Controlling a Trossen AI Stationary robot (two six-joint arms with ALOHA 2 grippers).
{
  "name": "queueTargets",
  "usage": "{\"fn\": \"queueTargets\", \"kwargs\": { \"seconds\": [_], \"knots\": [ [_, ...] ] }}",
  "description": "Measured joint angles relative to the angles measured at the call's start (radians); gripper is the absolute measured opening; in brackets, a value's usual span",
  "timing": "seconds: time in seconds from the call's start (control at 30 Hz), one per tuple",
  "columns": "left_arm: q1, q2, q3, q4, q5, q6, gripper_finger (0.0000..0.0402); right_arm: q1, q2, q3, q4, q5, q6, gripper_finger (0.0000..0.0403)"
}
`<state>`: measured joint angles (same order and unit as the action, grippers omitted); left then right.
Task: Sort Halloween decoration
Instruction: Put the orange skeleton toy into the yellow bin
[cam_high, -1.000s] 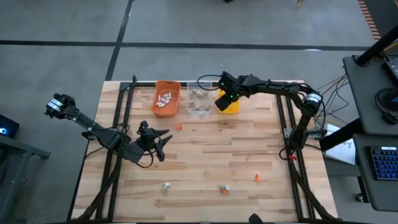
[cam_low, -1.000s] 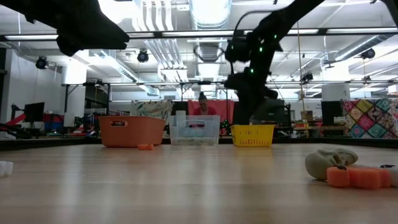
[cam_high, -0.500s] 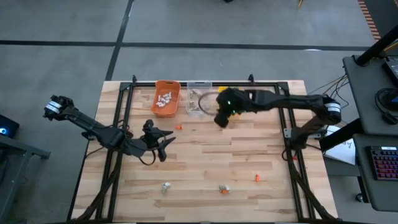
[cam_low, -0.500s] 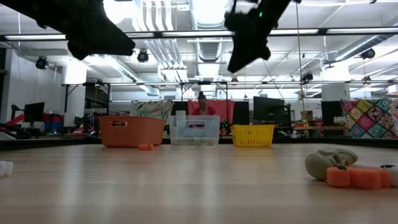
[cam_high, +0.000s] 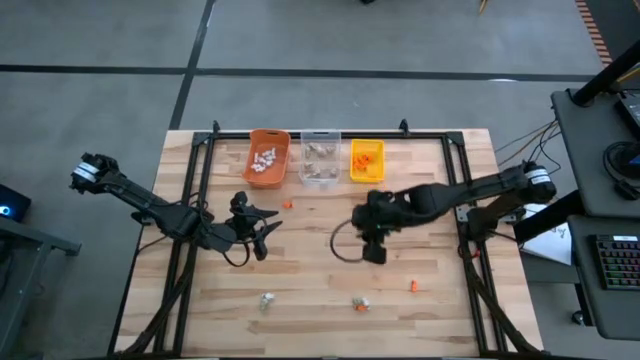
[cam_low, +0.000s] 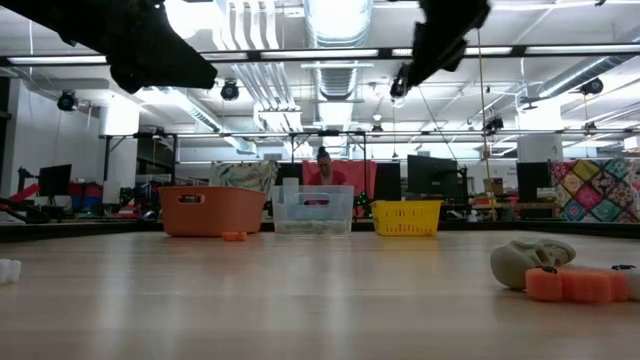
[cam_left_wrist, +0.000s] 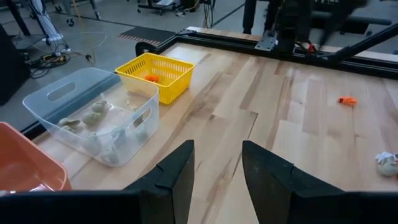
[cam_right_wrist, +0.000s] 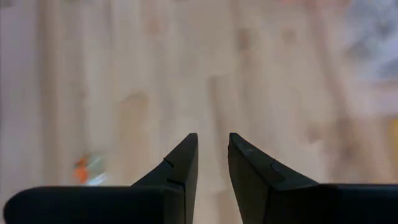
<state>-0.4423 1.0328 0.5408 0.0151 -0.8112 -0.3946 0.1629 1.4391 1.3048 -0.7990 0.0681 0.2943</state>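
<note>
Halloween decoration trinkets lie loose on the wooden table: an orange one (cam_high: 287, 203) near the bins, two grey-tan ones (cam_high: 266, 299) (cam_high: 359, 303) and an orange one (cam_high: 412, 286) by the near edge. My right gripper (cam_high: 372, 248) hangs over the table's middle with its fingers (cam_right_wrist: 212, 142) slightly apart and nothing between them. A blurred orange-and-white trinket (cam_right_wrist: 86, 169) shows past them. My left gripper (cam_high: 256, 228) hovers left of centre, open and empty (cam_left_wrist: 217, 152), facing the table's right side.
Three bins stand in a row at the far edge: orange (cam_high: 268, 157) with white pieces, clear (cam_high: 320, 158) with grey-tan pieces, yellow (cam_high: 367, 160) with orange pieces. A black frame (cam_high: 452, 190) runs along the table's sides. A person (cam_low: 325, 170) shows behind the clear bin.
My right gripper has swung from over the yellow bin toward the table's near edge, out over the table's middle. In the low view it has risen from just above the bin to the top of the picture. The trinkets have not moved.
</note>
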Motion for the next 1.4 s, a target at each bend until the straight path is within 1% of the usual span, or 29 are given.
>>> {"fn": "queueTargets", "kwargs": {
  "seconds": [0.23,0.57,0.7,0.87,1.03,1.17,1.33,1.4],
  "knots": [
    [0.0,0.0,0.0,0.0,0.0,0.012,0.0118,0.097,0.0,-0.003,-0.124,-0.147,0.297,0.0065],
    [0.0,0.0,0.0,0.005,-0.016,0.03,0.0118,0.24,0.001,-0.036,-0.273,-0.156,0.765,0.0048],
    [0.001,0.0,0.006,0.011,-0.018,0.052,0.0118,0.301,0.001,-0.084,-0.301,-0.197,0.93,0.0043],
    [0.001,0.0,0.02,0.012,-0.018,0.088,0.0118,0.377,0.002,-0.177,-0.302,-0.268,1.113,0.0043],
    [0.001,0.0,0.021,0.012,-0.018,0.103,0.0118,0.444,0.002,-0.276,-0.282,-0.281,1.281,0.0044],
    [0.001,0.0,0.021,0.013,-0.018,0.103,0.0118,0.477,0.002,-0.328,-0.206,-0.281,1.364,0.0062],
    [0.001,0.0,0.021,0.013,-0.018,0.103,0.0118,0.493,0.003,-0.379,-0.07,-0.27,1.434,0.0112],
    [0.001,0.0,0.021,0.014,-0.018,0.103,0.0118,0.499,0.005,-0.391,-0.054,-0.25,1.461,0.0132]
  ]
}}
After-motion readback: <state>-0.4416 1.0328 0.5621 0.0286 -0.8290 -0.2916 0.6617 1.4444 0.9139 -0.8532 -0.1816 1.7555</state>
